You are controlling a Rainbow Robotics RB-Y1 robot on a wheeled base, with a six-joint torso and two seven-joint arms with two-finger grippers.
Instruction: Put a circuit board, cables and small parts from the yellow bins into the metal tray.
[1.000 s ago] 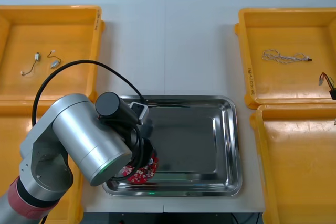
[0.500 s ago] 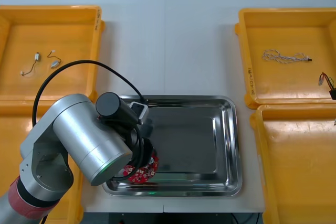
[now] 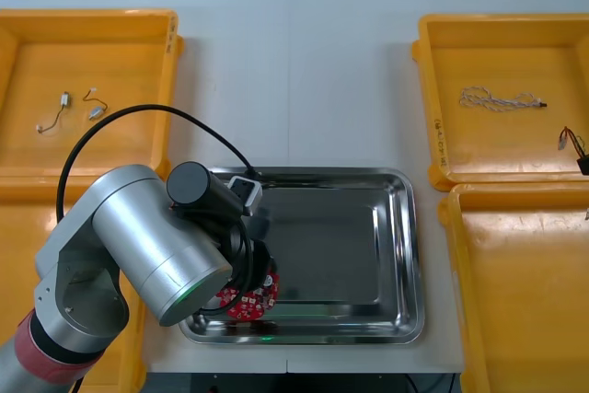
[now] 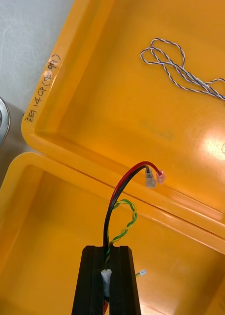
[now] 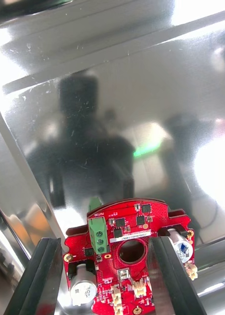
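Round red circuit board (image 3: 250, 302) sits at the near left corner of the shiny metal tray (image 3: 405, 255) in the front view, half under the bent silver left arm (image 3: 138, 246). In the left wrist view we see the left gripper (image 5: 105, 241) open over the board; the board's white label is too small to read. In the right wrist view the right gripper (image 4: 111, 253) pinches a red, black and yellow cable (image 4: 123, 184) over a yellow bin (image 4: 43, 236); we can only partly read the black handwriting on the next bin's rim.

The round red circuit board (image 5: 127, 251), under the open left tool (image 5: 105, 243), sits at the shiny metal tray (image 3: 354, 246) near-left corner. The right tool (image 4: 106, 253) pinches the red-and-yellow cable (image 4: 123, 197) above the yellow plastic bins (image 4: 68, 123).
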